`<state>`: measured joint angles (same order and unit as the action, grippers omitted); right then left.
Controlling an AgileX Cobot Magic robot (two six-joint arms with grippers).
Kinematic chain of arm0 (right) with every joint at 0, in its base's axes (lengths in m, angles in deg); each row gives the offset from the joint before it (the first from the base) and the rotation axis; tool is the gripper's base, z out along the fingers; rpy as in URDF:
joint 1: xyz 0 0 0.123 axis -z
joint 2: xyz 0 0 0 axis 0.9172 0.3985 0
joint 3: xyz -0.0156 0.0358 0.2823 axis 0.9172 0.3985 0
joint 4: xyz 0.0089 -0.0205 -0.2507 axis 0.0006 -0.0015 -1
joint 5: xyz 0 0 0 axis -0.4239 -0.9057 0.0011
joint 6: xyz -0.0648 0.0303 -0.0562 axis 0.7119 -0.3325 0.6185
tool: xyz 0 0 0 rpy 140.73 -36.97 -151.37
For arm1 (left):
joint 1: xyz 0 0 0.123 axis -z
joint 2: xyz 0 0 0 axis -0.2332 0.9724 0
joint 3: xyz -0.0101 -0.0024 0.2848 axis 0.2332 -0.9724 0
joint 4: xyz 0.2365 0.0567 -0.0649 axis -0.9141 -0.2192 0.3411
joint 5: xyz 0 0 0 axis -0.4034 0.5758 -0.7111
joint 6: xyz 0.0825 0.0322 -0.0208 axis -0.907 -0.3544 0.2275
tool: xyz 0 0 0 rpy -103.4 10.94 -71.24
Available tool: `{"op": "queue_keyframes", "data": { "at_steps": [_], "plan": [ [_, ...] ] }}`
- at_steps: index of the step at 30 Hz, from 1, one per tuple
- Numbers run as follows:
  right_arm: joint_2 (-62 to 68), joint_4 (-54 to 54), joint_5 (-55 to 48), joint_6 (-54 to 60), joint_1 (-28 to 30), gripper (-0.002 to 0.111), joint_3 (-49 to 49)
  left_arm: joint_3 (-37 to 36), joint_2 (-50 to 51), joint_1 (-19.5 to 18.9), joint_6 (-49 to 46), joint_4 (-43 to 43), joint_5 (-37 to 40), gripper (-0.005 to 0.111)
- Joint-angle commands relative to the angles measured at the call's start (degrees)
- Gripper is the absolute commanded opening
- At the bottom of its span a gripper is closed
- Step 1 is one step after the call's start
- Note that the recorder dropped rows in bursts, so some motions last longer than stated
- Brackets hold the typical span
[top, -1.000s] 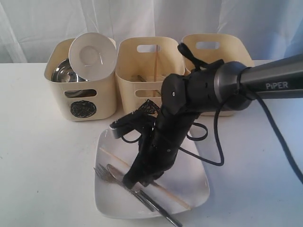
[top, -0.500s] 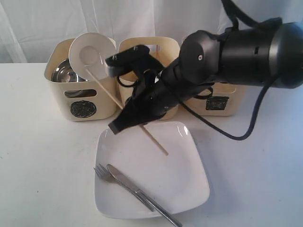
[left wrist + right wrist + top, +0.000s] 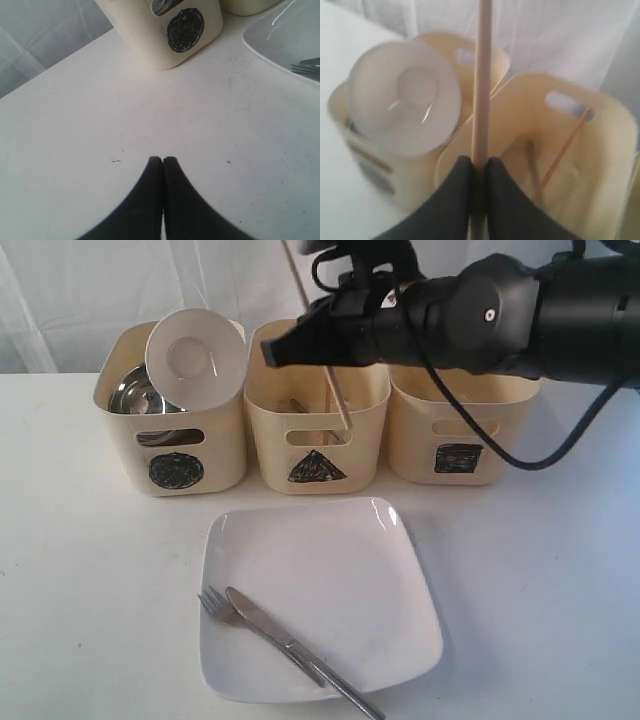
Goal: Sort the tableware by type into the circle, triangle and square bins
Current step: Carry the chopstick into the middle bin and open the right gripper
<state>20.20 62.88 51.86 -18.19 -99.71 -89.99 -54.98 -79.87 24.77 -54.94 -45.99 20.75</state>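
My right gripper (image 3: 290,345) (image 3: 479,161) is shut on a wooden chopstick (image 3: 335,390) (image 3: 481,90), which stands nearly upright with its lower end still outside the triangle bin (image 3: 270,455) (image 3: 615,130). A second chopstick (image 3: 565,150) leans inside that bin. The small white bowl (image 3: 195,355) (image 3: 402,97) rests tilted on the rim of the circle bin (image 3: 225,455) (image 3: 150,45), above the steel bowl (image 3: 135,392). On the white square plate (image 3: 330,560) (image 3: 285,35) lie a fork (image 3: 215,605) and a knife (image 3: 290,645). My left gripper (image 3: 163,159) is shut and empty over bare table.
The square bin (image 3: 410,455) stands right of the triangle bin, partly behind my right arm (image 3: 520,315). A white curtain hangs behind the bins. White tabletop lies left and right of the plate.
My right gripper lifted the chopstick off the plate and carried it up and back, to above the triangle bin. Fork and knife stayed on the plate.
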Motion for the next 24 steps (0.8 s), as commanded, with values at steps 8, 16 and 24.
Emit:
{"op": "queue_keyframes", "data": {
  "at_steps": [8,16,24],
  "plan": [
    [8.59,-0.53,31.51,-2.13,0.93,0.000,-0.34,-0.21,-0.26,0.25,0.14,0.17,-0.11,0.000],
    [17.51,-0.53,36.87,-2.91,2.10,0.000,-3.75,-0.21,-0.26,0.25,0.14,0.17,-0.11,0.000],
    [20.19,-0.64,18.55,-2.91,4.26,0.022,-8.46,-0.21,-0.26,0.25,0.14,0.17,-0.11,0.000]
  ]
}}
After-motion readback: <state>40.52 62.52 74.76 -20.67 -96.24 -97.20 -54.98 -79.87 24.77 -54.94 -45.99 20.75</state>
